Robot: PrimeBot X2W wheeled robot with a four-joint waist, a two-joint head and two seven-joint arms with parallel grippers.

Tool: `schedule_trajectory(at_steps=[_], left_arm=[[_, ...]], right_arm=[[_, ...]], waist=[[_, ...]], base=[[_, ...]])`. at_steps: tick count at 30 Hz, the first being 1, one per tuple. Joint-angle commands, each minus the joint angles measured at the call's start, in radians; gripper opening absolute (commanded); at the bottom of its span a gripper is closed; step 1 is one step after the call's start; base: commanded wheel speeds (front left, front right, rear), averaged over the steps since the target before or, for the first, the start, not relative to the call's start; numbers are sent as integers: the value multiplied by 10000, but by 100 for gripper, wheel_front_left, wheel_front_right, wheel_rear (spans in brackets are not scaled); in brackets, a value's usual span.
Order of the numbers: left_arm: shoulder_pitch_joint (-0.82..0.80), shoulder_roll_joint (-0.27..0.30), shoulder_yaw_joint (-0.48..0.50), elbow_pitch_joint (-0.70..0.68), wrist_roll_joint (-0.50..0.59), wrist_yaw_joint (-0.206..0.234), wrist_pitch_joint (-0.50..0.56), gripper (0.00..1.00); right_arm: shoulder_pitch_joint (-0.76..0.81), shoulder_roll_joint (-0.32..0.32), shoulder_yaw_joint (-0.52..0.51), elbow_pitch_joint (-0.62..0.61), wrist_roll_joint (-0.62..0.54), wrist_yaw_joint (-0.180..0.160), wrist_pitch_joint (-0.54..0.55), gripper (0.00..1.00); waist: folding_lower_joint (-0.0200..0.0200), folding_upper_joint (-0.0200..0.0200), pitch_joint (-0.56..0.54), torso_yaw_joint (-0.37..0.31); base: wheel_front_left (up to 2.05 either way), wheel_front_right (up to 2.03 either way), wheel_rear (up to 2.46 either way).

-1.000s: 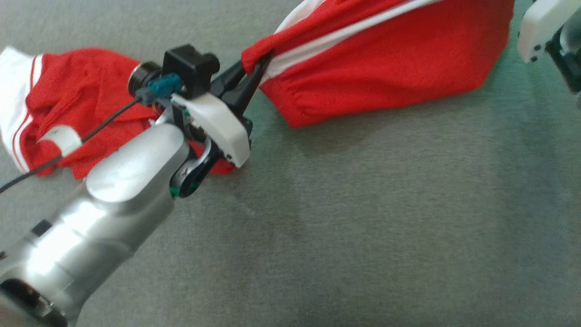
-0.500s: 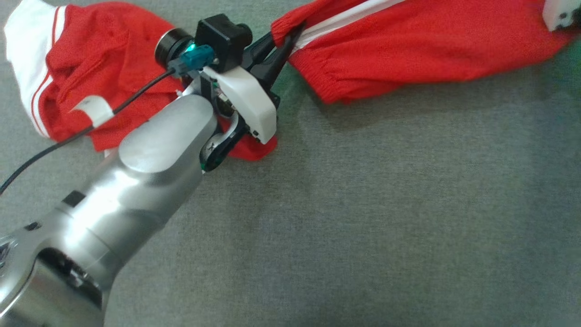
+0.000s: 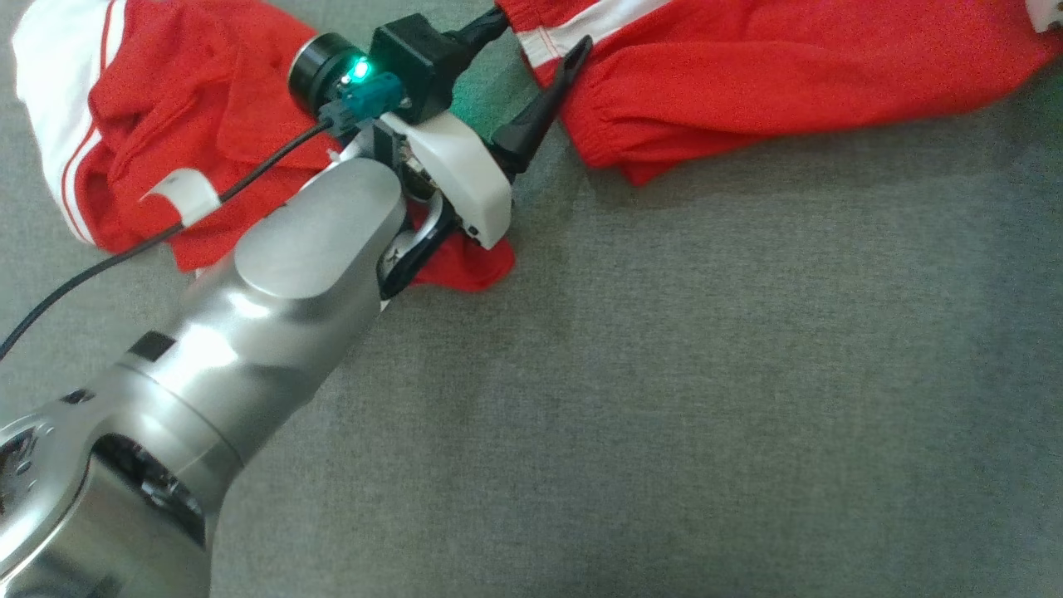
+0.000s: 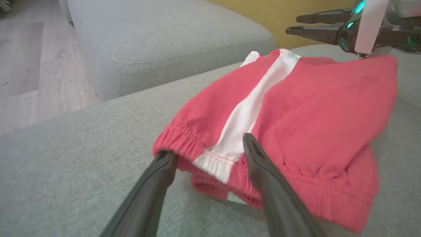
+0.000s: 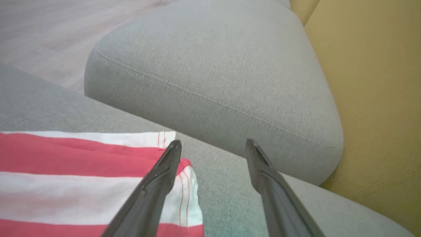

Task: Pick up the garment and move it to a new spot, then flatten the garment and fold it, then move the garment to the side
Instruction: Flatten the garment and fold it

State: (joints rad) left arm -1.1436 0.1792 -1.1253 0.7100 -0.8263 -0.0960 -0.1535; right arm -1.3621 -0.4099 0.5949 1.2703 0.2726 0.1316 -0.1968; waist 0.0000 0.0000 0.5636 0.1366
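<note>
— Where does the garment lie?
— The red-and-white garment (image 3: 747, 75) sprawls near the grey cushion's (image 3: 664, 415) far edge, cut off above and partly hidden behind the left arm.
— And the grippers?
— The left gripper (image 4: 206, 146) is released, its fingers straddling the hem. The right gripper (image 5: 213, 142) is released at a corner.

Bare seat (image 3: 706, 415) is offered on the garment's (image 3: 789, 75) near side; the far side is closed off by a cushion (image 5: 213, 72) and yellow surface (image 5: 378, 98).
</note>
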Motion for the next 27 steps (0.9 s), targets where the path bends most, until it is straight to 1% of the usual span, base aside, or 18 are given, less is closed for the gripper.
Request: schedule_trajectory(at_steps=[1, 4, 5, 7, 9, 13, 16, 19, 21, 24, 27], left_arm=[[-337, 285, 388, -59, 15, 94, -199, 100], [-140, 510, 600, 51, -108, 224, -464, 100], [-140, 510, 600, 51, -108, 224, -464, 100], [-45, 726, 763, -16, -66, 371, -711, 100], [89, 934, 970, -174, 1, 583, -897, 100], [513, 1452, 1607, -813, 203, 1201, -1060, 100], [1079, 1758, 2481, -1772, 412, 1696, -1076, 100], [2008, 2044, 3306, -2727, 789, 2130, -1079, 100], [2791, 2100, 3952, -3274, 869, 2367, -1080, 100], [3973, 2107, 4751, -3920, 1177, 2627, -1081, 100], [5128, 2000, 5384, -4377, 1553, 2722, -1081, 100]], right_arm=[[102, 145, 60, -239, -101, -9, -275, 100], [368, 454, -96, -401, 27, -9, -523, 100], [368, 454, -96, -401, 27, -9, -523, 100], [549, 580, -257, -525, 118, -9, -597, 100], [788, 709, -396, -770, 201, -9, -633, 100], [1382, 861, -946, -1816, 282, -9, -644, 100], [2082, 953, -1504, -2648, 248, -9, -646, 100], [2951, 1123, -2207, -3485, 266, -9, -647, 100], [3594, 1313, -2710, -4123, 257, -9, -647, 100], [4684, 1631, -3376, -4994, 201, -9, -648, 100], [5777, 1973, -3854, -5635, 90, -9, -648, 100]], waist=[[0, 0, -253, -149], [0, 0, -684, -475], [0, 0, -684, -475], [0, 0, -996, -685], [0, 0, -1362, -876], [0, 0, -2040, -1301], [0, 0, -2505, -1522], [0, 0, -2913, -1723], [0, 0, -3196, -1864], [0, 0, -3573, -2016], [0, 0, -3932, -2160]], base=[[0, 0, 0], [0, 0, 0], [0, 0, 0], [0, 0, 0], [0, 0, 0], [0, 0, 0], [0, 0, 0], [0, 0, 0], [0, 0, 0], [0, 0, 0], [0, 0, 0]])
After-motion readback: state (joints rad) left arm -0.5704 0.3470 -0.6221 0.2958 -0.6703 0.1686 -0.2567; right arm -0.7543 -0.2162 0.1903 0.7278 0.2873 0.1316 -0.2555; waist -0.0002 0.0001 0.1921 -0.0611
